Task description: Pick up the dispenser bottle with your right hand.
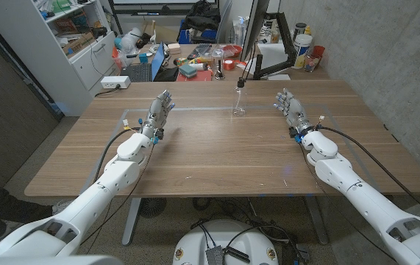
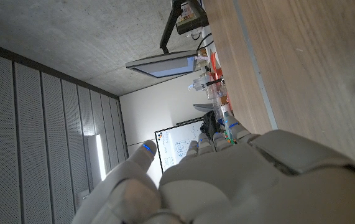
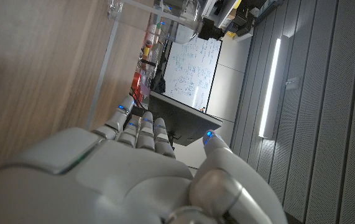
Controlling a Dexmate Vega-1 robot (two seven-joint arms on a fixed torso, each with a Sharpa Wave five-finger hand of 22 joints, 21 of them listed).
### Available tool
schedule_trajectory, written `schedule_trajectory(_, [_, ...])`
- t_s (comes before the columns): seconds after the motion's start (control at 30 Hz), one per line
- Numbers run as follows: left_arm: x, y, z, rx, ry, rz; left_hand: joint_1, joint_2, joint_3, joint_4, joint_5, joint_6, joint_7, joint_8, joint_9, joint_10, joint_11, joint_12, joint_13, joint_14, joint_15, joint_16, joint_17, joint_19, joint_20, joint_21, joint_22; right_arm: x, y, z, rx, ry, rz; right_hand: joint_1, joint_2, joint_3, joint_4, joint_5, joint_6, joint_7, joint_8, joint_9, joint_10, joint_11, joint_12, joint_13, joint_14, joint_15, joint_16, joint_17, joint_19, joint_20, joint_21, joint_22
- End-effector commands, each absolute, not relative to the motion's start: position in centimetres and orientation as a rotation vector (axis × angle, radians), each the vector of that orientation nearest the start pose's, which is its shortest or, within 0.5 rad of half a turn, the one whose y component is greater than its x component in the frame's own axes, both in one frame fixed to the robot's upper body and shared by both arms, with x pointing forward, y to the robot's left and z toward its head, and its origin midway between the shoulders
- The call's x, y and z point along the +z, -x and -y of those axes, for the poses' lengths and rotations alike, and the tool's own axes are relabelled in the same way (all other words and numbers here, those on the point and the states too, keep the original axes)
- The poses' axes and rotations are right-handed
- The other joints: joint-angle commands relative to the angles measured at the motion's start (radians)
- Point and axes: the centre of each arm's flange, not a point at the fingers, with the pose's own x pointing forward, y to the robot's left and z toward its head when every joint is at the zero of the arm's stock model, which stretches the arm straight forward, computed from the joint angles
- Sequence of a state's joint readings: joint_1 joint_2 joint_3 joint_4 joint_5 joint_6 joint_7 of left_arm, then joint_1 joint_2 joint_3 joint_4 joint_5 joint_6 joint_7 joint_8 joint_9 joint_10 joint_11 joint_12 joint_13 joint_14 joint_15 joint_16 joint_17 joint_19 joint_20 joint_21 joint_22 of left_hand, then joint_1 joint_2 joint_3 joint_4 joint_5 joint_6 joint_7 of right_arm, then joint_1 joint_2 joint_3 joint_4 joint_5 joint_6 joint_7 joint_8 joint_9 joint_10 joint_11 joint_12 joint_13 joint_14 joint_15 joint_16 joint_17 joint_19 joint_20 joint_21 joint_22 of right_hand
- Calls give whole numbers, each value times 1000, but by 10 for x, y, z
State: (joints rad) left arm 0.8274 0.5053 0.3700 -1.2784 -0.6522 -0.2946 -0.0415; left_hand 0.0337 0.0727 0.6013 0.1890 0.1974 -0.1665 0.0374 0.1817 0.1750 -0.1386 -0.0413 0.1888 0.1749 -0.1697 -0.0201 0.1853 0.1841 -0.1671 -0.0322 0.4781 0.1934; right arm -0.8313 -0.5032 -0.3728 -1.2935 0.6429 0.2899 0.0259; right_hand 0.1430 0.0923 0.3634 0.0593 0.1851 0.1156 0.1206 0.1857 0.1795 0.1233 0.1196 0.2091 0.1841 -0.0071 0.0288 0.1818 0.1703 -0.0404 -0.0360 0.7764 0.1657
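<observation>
A small clear dispenser bottle (image 1: 238, 101) with a black pump top stands upright on the wooden table (image 1: 217, 158), toward the far middle. My right hand (image 1: 291, 110) stands on the table's right side, fingers apart and reaching forward, holding nothing, a good way to the right of the bottle. Its pale palm side fills the lower part of the right wrist view, where the bottle's clear base (image 3: 118, 7) shows at the frame edge. My left hand (image 1: 158, 115) stands open on the left side, its palm side seen in the left wrist view.
Behind the table's far edge stands a cluttered desk with bottles, a laptop (image 1: 153, 71) and a monitor arm (image 1: 272, 70). A white cabinet (image 1: 84, 51) stands at the back left. A concrete wall runs along the right.
</observation>
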Motion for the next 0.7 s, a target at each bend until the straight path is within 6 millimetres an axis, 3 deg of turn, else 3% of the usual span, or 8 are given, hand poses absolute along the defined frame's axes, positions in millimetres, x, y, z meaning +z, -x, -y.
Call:
schedule_trajectory(0.03, [-26, -659, -296, -208, 47, 595, 0, 110, 6, 1, 6, -28, 1, 4, 5, -7, 2, 6, 5, -61, -1, 5, 2, -68, -72, 4, 2, -25, -656, 285, 197, -35, 593, 10, 1, 6, -2, 4, 1, 8, 6, 3, -4, 9, 4, 4, 2, 9, 8, 5, -6, -50, 3, 2])
schedule_trajectory(0.43, [-27, -659, -297, -211, 54, 594, -1, 110, 6, 1, 7, -28, -1, 4, 5, -7, 2, 7, 5, -61, 0, 6, 1, -67, -71, 4, 2, -22, -655, 282, 192, -24, 601, 15, -4, 2, -11, 3, 5, 8, 7, 3, 4, 10, 8, 4, 8, 11, 9, 5, 1, -47, -2, 3])
schedule_trajectory(0.7, [-27, -662, -298, -208, 58, 594, -1, 110, 6, 1, 7, -27, 1, 5, 5, -7, 2, 7, 5, -62, -1, 6, 1, -68, -71, 4, 2, -20, -654, 281, 186, -5, 608, 15, -29, -10, -21, 0, 6, 10, 6, 3, 5, 12, 8, 4, 8, 12, 7, 5, 4, -47, -9, 2])
